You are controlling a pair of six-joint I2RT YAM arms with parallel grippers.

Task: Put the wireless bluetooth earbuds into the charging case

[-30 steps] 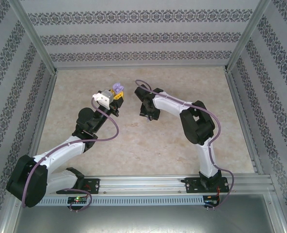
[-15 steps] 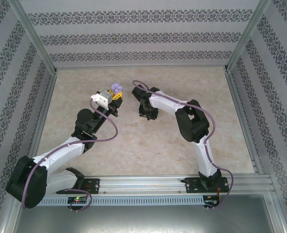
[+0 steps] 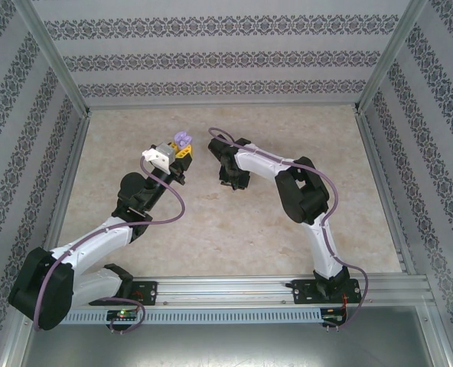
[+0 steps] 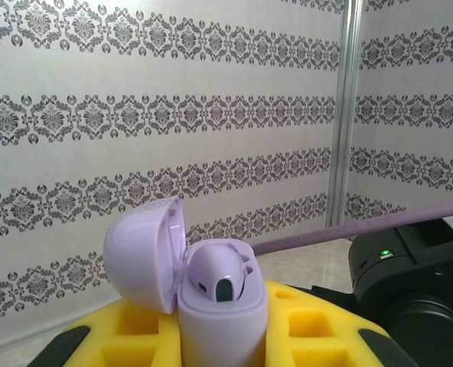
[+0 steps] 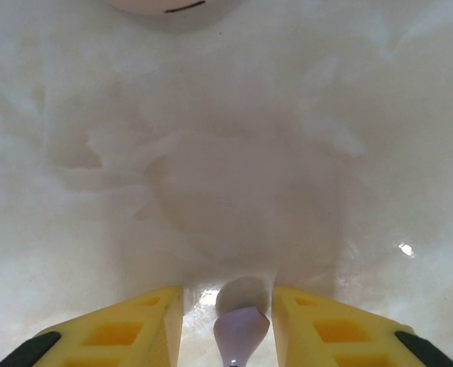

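Though cropped below, lilac earbud [image 5: 242, 333] inside narrow right end effector [image 5: 227, 297]; left end effector [image 4: 223, 317] tight on case [image 4: 211, 336].

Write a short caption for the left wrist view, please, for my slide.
Left tool holding the open lilac charging case, one lilac earbud seated inside.

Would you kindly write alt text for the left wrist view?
An open lilac charging case stands upright between the left gripper's yellow fingers, with a lilac earbud seated inside. Behind are damask-patterned walls and a black arm part with a green light.
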